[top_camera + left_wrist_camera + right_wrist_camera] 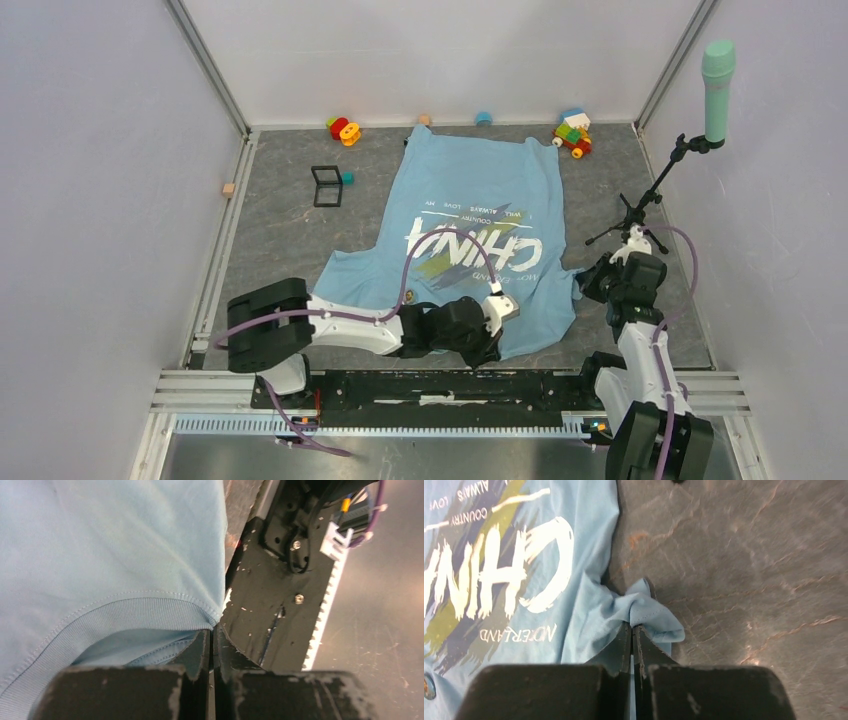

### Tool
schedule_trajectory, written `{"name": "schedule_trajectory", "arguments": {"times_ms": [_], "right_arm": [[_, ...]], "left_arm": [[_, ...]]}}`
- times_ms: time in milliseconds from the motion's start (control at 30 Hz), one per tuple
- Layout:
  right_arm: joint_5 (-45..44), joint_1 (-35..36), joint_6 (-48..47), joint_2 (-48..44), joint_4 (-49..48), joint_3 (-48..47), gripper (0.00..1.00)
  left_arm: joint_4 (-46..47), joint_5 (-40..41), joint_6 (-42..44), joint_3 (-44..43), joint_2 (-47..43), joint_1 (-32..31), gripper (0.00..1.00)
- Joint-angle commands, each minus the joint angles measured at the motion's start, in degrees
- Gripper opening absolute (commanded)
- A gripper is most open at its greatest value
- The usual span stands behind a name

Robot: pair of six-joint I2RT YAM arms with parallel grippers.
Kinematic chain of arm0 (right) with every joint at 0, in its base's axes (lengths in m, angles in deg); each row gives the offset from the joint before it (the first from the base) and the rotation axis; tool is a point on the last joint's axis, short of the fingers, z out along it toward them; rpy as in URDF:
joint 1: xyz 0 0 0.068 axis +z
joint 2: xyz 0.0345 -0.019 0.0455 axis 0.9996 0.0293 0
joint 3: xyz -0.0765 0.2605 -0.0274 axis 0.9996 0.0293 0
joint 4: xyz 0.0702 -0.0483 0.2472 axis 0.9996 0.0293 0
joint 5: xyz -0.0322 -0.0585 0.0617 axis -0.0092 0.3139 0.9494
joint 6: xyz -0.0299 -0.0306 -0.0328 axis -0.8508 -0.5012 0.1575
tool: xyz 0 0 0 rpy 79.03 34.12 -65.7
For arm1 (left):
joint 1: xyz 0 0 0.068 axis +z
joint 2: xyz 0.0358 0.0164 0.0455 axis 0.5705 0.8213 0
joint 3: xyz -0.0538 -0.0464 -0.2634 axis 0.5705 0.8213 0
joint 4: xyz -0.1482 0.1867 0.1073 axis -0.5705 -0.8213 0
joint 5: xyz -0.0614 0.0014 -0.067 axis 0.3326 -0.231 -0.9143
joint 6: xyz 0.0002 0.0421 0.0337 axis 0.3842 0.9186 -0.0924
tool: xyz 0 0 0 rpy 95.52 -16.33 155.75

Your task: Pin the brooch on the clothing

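Pinching 4 o'clock sleeve of light blue printed cotton T-shirt (480, 180) in clamped right claw (631, 627), likely tensioning cloth. Resting closed left claw (211, 637) at 6 o'clock collar; grip unclear. Spotting tiny round silvery metal brooch (428, 686) on cloth, 7 o'clock of print.

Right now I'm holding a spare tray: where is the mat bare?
Bare mat lies left of the shirt, between the black frame box and the left arm, and right of it, up to the microphone stand. Crowded: toy blocks along the far edge, left pincer and right pincer at the shirt's near end.
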Motion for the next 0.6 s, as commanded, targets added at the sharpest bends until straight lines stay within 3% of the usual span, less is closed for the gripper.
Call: {"name": "schedule_trajectory", "arguments": {"times_ms": [0, 267, 567], "right_arm": [[-5.2, -0.2, -4.3, 0.6, 2.5, -9.4, 0.00], [-24.1, -0.1, -14.1, 2.7, 13.1, -20.7, 0.01], [-26.4, -0.1, -14.2, 5.4, 10.7, -19.3, 0.05]], "left_arm": [[-2.8, -2.5, -0.3, -0.2, -6.0, -0.3, 0.02], [-8.8, -6.9, 1.6, -0.8, -8.6, -0.4, 0.02], [-8.9, -11.9, 1.1, -3.2, -4.6, -0.4, 0.02]]}}
